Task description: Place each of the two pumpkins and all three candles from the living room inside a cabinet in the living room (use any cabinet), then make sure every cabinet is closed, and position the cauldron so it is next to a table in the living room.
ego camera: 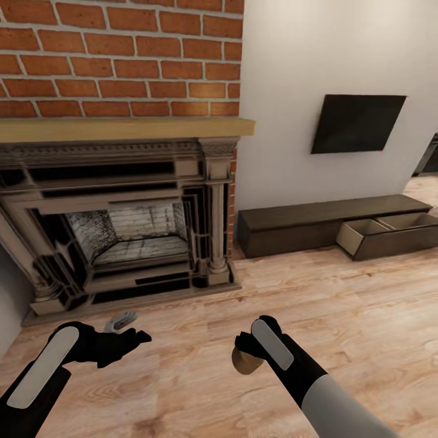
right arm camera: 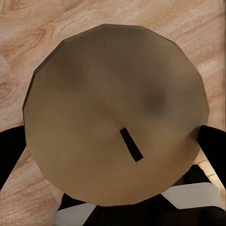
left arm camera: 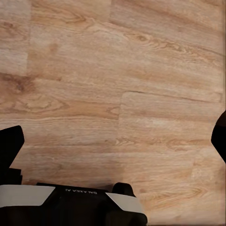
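My right gripper point(ego camera: 247, 354) hangs low over the wooden floor, shut on a stubby tan candle point(ego camera: 246, 364). In the right wrist view the candle's round top point(right arm camera: 94, 94) with its dark wick sits between the two black fingers of that gripper point(right arm camera: 113, 148). My left gripper point(ego camera: 132, 338) stands open near the fireplace base, and in the left wrist view its gripper point(left arm camera: 113, 141) has only bare floor between the spread fingers. The long low dark brown cabinet point(ego camera: 292, 225) runs along the white wall to the right, with one wide, divided drawer pulled open and pale inside. The pumpkins, cauldron and table are out of view.
A stone fireplace point(ego camera: 121, 237) with a wooden mantel under a brick wall stands ahead on the left. A dark TV point(ego camera: 358, 121) hangs on the wall above the cabinet. Wooden floor point(ego camera: 340, 316) stretches between me and the cabinet.
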Robot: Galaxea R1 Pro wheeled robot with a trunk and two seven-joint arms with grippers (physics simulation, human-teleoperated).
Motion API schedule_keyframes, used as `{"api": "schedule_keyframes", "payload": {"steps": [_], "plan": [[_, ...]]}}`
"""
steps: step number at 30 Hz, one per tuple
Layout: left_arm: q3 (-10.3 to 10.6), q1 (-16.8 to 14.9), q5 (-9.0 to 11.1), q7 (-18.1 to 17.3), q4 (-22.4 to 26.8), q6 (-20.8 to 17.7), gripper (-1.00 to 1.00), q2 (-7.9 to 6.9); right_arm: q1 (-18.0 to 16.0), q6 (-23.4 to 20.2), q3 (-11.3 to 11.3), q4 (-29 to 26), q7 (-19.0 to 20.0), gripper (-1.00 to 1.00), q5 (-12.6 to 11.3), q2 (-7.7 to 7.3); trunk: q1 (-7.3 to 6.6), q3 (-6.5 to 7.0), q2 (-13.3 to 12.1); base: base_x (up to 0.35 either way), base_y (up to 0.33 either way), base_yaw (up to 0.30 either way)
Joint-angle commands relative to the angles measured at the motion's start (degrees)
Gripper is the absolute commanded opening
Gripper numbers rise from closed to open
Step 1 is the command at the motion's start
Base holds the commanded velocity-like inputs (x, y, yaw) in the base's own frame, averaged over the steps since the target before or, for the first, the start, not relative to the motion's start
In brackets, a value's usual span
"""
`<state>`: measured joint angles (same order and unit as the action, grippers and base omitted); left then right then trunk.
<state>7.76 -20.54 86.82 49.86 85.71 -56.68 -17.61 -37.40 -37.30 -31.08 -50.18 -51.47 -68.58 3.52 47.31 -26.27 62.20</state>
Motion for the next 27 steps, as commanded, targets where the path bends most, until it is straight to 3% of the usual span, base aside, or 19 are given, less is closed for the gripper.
{"api": "schedule_keyframes", "payload": {"steps": [1,27], "plan": [[0.06,-0.03,0.55,0.60,0.09,0.00,1.00,-0.07,-0.10,-0.14,-0.12,-0.02,-0.41,-1.00,-0.32,-0.01,-0.22,0.12,-0.37,0.000,0.000,-0.273],[0.06,-0.03,0.55,0.59,0.07,-0.02,1.00,-0.12,-0.09,-0.05,-0.12,0.00,-0.38,-1.00,-0.32,-0.09,-5.93,4.79,-10.80,0.000,0.000,-0.273]]}}
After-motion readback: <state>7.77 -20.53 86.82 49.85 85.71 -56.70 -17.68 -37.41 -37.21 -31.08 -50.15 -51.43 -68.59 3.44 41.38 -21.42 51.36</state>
